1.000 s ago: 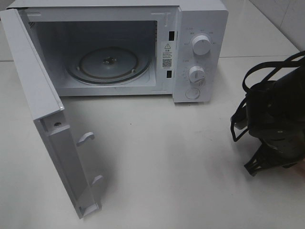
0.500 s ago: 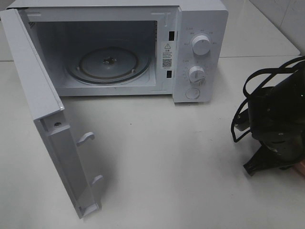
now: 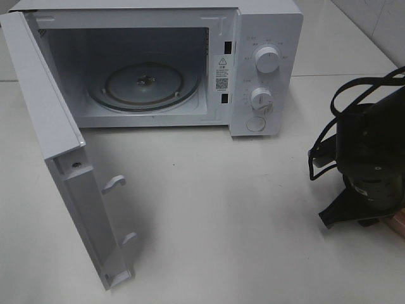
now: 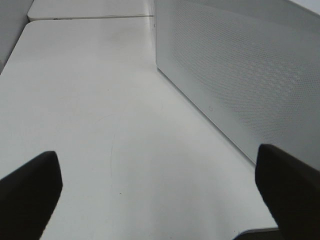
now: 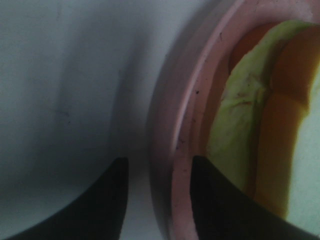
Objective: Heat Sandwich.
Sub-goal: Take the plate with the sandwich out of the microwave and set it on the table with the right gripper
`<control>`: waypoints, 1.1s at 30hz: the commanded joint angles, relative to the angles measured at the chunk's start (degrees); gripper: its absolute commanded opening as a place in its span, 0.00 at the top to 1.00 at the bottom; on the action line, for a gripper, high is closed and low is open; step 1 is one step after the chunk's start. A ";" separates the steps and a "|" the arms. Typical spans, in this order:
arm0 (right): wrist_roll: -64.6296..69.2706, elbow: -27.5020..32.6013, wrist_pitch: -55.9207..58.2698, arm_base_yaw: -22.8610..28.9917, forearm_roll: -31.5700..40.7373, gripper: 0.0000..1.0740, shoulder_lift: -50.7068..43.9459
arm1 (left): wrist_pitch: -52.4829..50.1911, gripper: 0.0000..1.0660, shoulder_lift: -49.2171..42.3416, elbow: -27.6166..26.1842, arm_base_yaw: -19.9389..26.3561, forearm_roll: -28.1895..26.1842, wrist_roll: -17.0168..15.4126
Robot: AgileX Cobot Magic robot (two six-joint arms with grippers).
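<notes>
Microwave boxy, smooth white, door swung wide; I count two round ribbed knobs, one round glass turntable inside. Counter matte white. Sandwich: pale crinkled lettuce, tan crust, on one round pink plate at counter's right edge. Right tool straddles plate rim, fingers parted, not clamped. Left tool spread wide, holding nothing.
</notes>
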 commanded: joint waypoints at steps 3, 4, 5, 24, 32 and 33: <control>-5.27 0.06 -0.52 0.11 3.78 0.60 -3.67 | -0.69 0.03 -1.15 0.29 0.29 -0.06 -0.34; -6.53 0.06 -0.52 0.11 4.47 0.59 -4.35 | -0.69 0.03 -1.15 0.29 0.29 -0.06 -0.34; -8.31 0.06 -0.52 0.11 6.07 0.58 -5.96 | -0.69 0.03 -1.15 0.29 0.29 -0.06 -0.34; -32.31 0.06 0.34 0.11 24.64 0.20 -22.63 | -0.69 0.03 -1.15 0.29 0.29 -0.06 -0.34; -42.06 0.06 3.44 0.11 33.86 0.21 -32.54 | -0.69 0.03 -1.15 0.29 0.29 -0.06 -0.34; -43.03 0.06 4.01 0.11 34.78 0.22 -33.98 | -0.69 0.03 -1.15 0.29 0.29 -0.06 -0.34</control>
